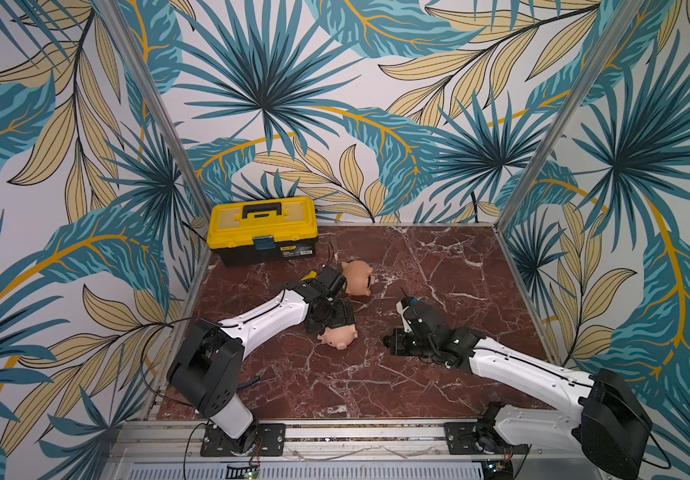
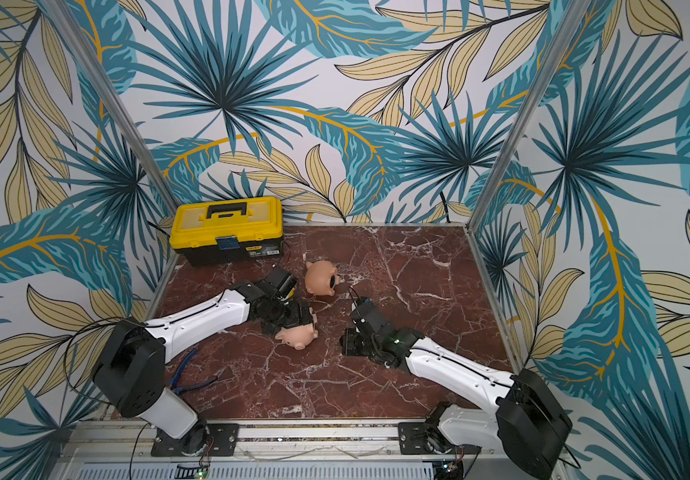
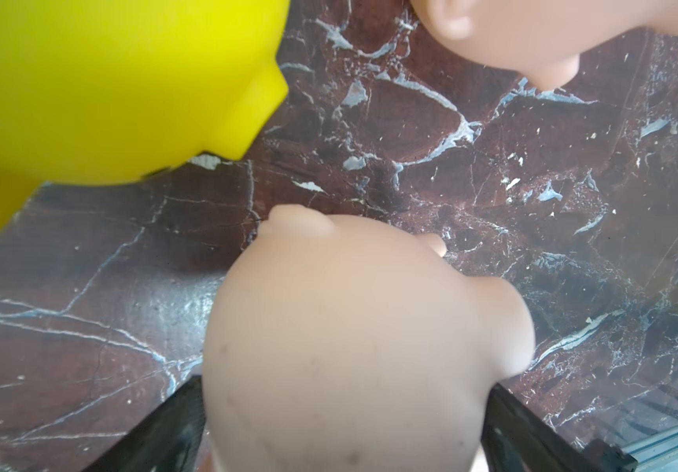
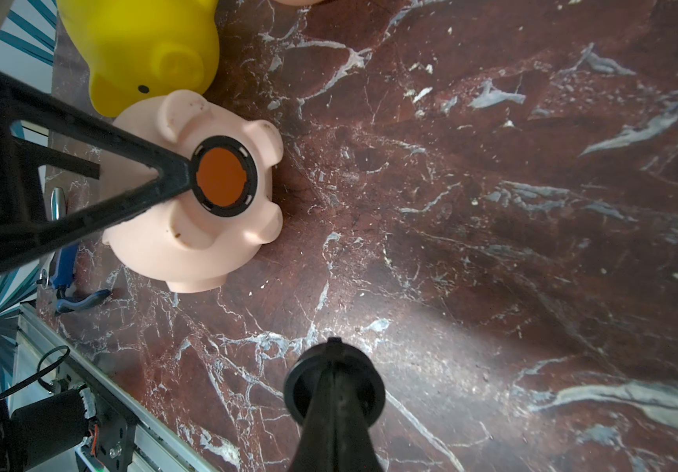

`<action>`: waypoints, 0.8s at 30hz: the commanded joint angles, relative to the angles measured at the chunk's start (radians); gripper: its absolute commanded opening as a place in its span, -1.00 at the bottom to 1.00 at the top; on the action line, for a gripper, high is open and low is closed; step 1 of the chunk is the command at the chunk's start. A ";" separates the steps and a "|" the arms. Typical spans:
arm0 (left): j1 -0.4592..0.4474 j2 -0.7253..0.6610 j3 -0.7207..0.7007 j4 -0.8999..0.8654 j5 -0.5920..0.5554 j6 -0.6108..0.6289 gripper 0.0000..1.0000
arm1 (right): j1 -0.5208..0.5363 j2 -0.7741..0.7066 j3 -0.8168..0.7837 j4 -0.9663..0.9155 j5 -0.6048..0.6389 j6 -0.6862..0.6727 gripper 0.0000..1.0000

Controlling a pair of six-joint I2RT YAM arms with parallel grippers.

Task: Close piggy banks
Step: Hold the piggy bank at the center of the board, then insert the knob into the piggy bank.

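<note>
My left gripper [image 3: 345,386] is spread wide. Its 2 black fingers [image 3: 165,429] flank the pale pink piggy bank [image 4: 206,245]. I cannot tell whether they press on it. This pig lies tipped over on the red marble tabletop [image 1: 439,374], left of centre, with its belly turned toward my right arm. Its belly hole [image 4: 221,175], ringed in black, is uncapped and shows only orange inside.

My right gripper [image 4: 333,347] is closed on a black round cap [image 4: 298,392]. It sits low over the table, apart from the pink pig.

The yellow piggy bank [image 4: 137,45] sits just beside the pink pig, on its far side from my right gripper. The peach-orange piggy bank [image 1: 358,277] lies on its side a little farther back, with 1 dark round spot on it.

A yellow-and-black toolbox [image 1: 262,228] stands in the back left corner with its lid shut, so its contents are hidden. Blue-handled pliers [image 2: 193,374] lie near my left arm's base.
</note>
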 commanded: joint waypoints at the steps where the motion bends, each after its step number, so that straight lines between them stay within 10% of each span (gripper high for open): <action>1: -0.002 0.016 -0.010 0.018 0.037 0.043 0.96 | -0.009 -0.015 -0.039 0.040 -0.010 0.003 -1.00; 24: 0.020 0.044 -0.088 0.187 0.313 0.428 0.93 | -0.055 -0.066 -0.221 0.514 -0.105 -0.258 -1.00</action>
